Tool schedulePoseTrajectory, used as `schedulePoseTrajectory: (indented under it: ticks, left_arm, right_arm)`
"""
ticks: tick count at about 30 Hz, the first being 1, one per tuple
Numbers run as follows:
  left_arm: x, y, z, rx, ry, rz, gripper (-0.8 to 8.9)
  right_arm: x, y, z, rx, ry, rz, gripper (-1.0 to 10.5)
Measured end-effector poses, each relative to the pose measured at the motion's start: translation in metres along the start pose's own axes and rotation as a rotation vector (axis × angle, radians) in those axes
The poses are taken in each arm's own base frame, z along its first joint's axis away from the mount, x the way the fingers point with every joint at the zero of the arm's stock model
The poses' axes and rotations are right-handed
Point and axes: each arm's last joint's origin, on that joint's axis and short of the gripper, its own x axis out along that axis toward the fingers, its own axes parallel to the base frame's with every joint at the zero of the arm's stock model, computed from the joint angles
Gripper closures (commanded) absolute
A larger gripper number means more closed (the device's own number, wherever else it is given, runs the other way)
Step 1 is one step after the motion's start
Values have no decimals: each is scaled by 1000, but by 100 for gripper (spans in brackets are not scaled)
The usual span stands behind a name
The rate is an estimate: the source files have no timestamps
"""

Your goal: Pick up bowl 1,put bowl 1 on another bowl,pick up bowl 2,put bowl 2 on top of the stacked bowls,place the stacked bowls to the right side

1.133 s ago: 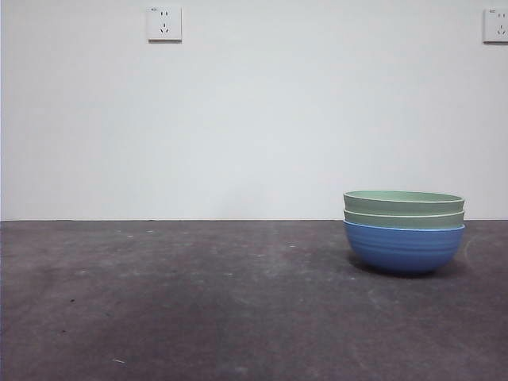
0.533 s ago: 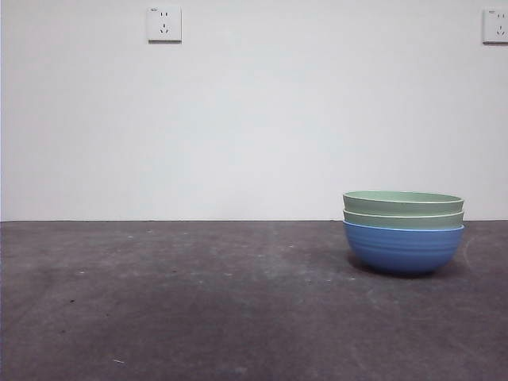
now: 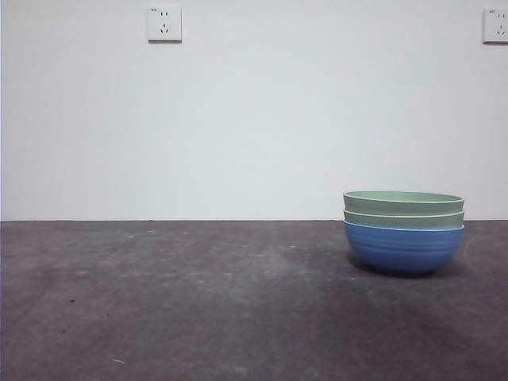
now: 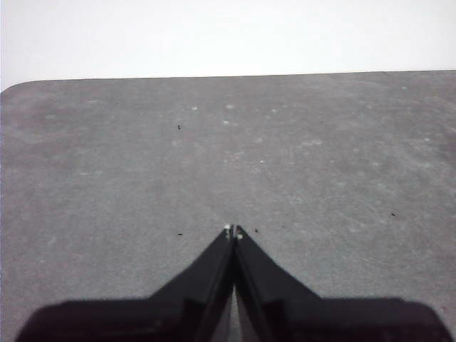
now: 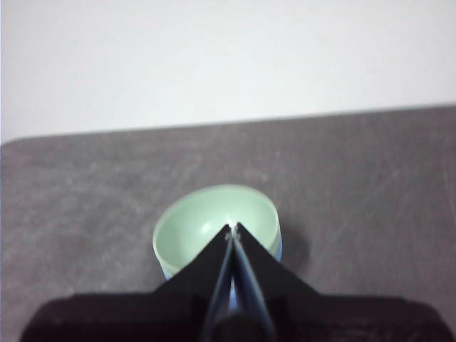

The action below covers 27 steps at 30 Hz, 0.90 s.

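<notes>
Front view: two pale green ridged bowls nested in a round blue ridged bowl [image 3: 404, 248] are sitting at four o'clock on the dark grey desk [image 3: 198, 302], bearing no readable writing. The right gripper [image 5: 233, 231], jaws pressed together, is hovering short of the stack; the left gripper [image 4: 232, 232], jaws likewise pressed together, is hanging over bare desk.

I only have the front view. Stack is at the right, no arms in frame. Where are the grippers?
Observer: The right gripper hangs short of the stacked bowls, jaws shut, holding nothing.
Operator: And the left one?
Observer: The left gripper is over bare table, jaws shut, no bowl in its view.
Operator: Anything inside the top bowl? I can't see over the rim.
Observer: The right wrist view looks down into the top green bowl: what shows of its inside is bare, though the jaws hide part of it.
</notes>
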Motion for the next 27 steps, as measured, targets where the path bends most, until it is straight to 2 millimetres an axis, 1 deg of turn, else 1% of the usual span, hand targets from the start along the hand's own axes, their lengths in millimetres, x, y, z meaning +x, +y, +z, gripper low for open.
schedulePoseTrajectory:
  ticks: [3, 6, 10, 17, 19, 27]
  left_arm:
    - [0, 0, 0, 0, 0, 0, 817]
    - [0, 0, 0, 0, 0, 0, 817]
    - [0, 0, 0, 0, 0, 0, 817]
    - [0, 0, 0, 0, 0, 0, 817]
    - [0, 0, 0, 0, 0, 0, 817]
    - [0, 0, 0, 0, 0, 0, 817]
  right_arm:
    - [2, -3, -22, 8, 19, -35, 942]
    - [3, -6, -38, 15, 28, -63, 942]
    - [3, -7, -54, 19, 28, -89, 942]
    - [6, -9, -80, 38, 40, -80, 942]
    - [7, -9, -83, 42, 43, -76, 942]
    - [7, -9, -83, 46, 41, -76, 942]
